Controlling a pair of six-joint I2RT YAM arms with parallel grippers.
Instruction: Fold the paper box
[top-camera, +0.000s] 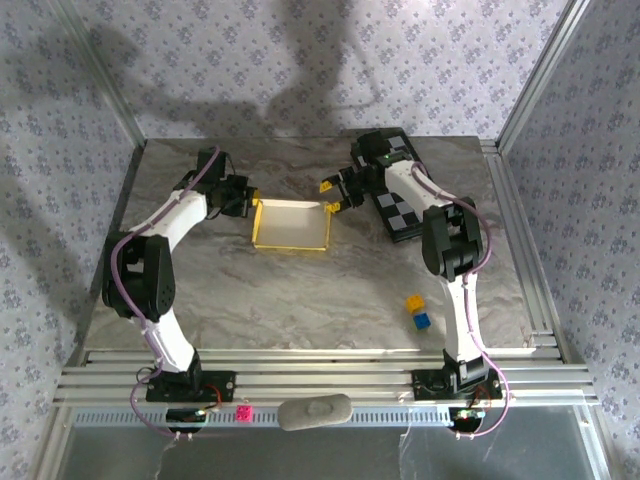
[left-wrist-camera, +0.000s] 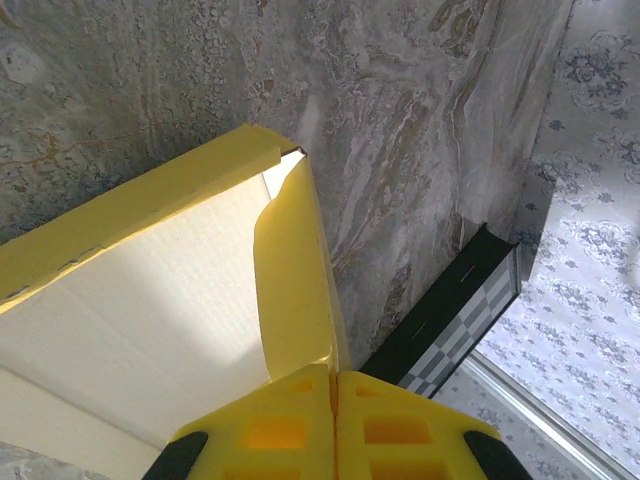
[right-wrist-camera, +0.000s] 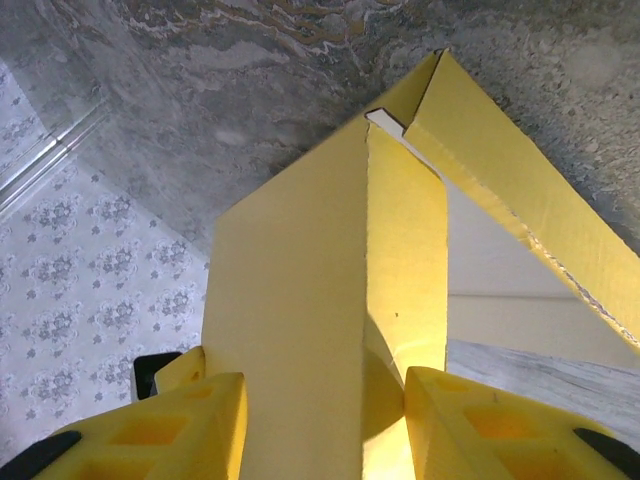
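Although the paper box already has the shape of an open tray, I judge that the folding is not finished. It lies in the middle of the worktop, between the two arms, with its pale inside facing up and walls raised along its sides.

The left gripper is at the left wall. In the left wrist view its fingers are clenched together, and the edge of the box wall runs into the seam between them, so they seem to pinch it.

The right gripper is at the far right corner. Its fingers stand apart with a doubled wall of the box between them; whether they press it I cannot tell.

Small gaps show at both far corners, so I think the walls must be tucked and locked.
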